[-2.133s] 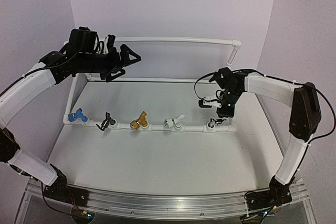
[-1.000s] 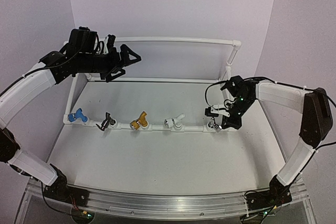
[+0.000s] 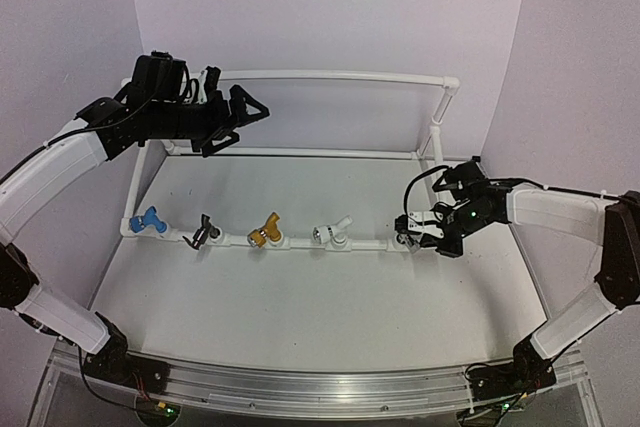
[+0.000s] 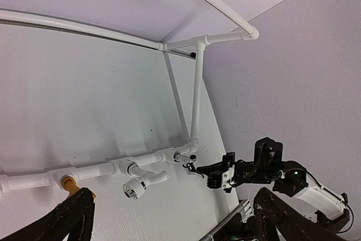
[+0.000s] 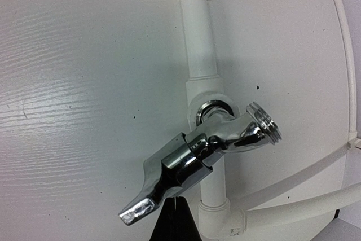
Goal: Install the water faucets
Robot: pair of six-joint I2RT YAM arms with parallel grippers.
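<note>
Five water faucets sit in a row on the front rail of the white pipe frame [image 3: 300, 242]: blue [image 3: 148, 219], black [image 3: 205, 232], gold [image 3: 266, 231], white [image 3: 331, 233] and shiny silver [image 3: 404, 240]. In the right wrist view the silver faucet [image 5: 208, 148] is seated in its pipe socket, spout to the right and handle down-left. My right gripper [image 5: 178, 210] is shut, its tips against the underside of that handle with nothing between them. My left gripper [image 3: 245, 112] stands open and empty, high up by the frame's back left corner.
The frame's upper back rail [image 3: 330, 74] and right post [image 3: 440, 112] rise behind the row. From the left wrist, the white faucet [image 4: 141, 182], silver faucet [image 4: 185, 161] and right gripper [image 4: 204, 174] show between my left fingers [image 4: 67, 221]. Purple walls enclose the table.
The right arm has dropped lower and its elbow has swung out to the right, with the shut tips staying at the silver faucet. The left arm has not moved.
</note>
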